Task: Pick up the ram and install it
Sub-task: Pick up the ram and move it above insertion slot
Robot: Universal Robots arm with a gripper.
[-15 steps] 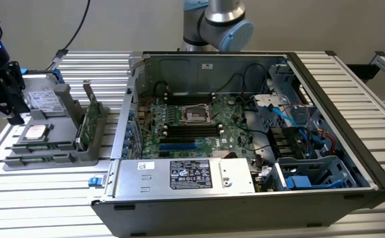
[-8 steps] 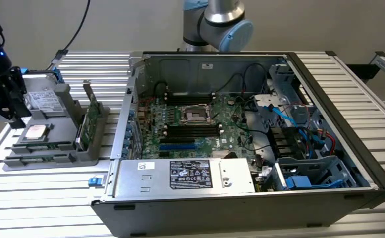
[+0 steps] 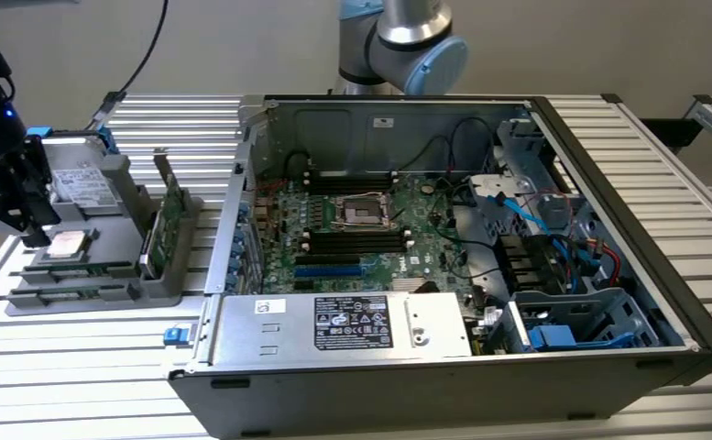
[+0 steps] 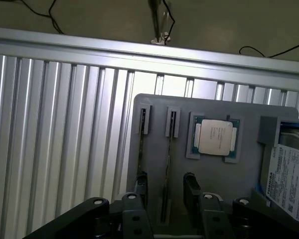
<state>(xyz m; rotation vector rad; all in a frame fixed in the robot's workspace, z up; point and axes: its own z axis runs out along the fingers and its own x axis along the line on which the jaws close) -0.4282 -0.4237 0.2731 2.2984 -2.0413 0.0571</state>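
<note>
Hand (image 4: 164,179) open above ram (image 4: 168,154), Toshiba-labelled drive (image 4: 289,179) nearby

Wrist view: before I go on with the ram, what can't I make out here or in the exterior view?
- Ram: edge-on in the wrist view, chips unseen; one end hidden behind the gripper.
- Jaw height: open jaws hang above the ram, but exactly how far above cannot be told.
- Hard drive: cut off by the wrist view's edge.
- Memory slots: too small in the exterior view to judge their latches.
</note>
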